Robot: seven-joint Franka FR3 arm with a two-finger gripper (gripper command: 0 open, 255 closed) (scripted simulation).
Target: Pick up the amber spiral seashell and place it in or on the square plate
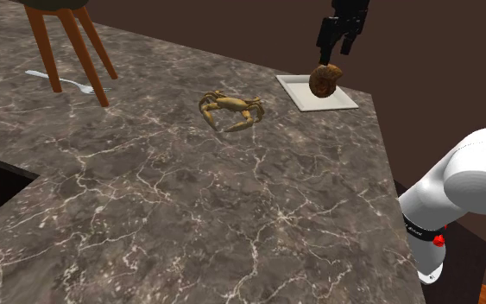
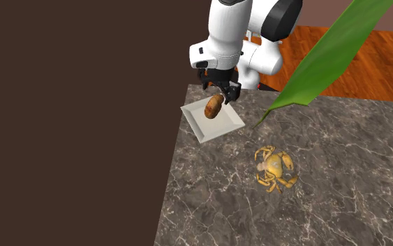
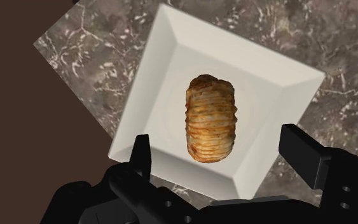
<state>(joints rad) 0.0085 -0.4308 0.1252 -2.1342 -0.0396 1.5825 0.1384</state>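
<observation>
Black fingers of the gripper [image 3: 217, 139] stand wide apart in the wrist view, and we see neither one touching anything, so it is released. Straight beyond the gap lies the shell [image 3: 211, 119], amber-brown and ribbed, over the middle of the white square plate [image 3: 273, 83]. In the shoulder view the gripper hangs just above the shell, which looks to us to be sitting in the plate, though we cannot tell for sure that it rests there.

The plate sits at a corner of the desk [image 1: 232, 199], a dark marbled slab with pale veins. Near the plate, toward the shoulder view's left, we find a yellowish crab [image 1: 230, 110] on the desk, apart from the plate. Well beyond it, at the far left of that view, a pale fork [image 1: 59, 80] lies beside reddish wooden chair legs [image 1: 77, 52].

In the second exterior view the white arm [image 2: 230, 28] comes down over the plate, and a long green leaf [image 2: 327, 63] slants across the upper right.
</observation>
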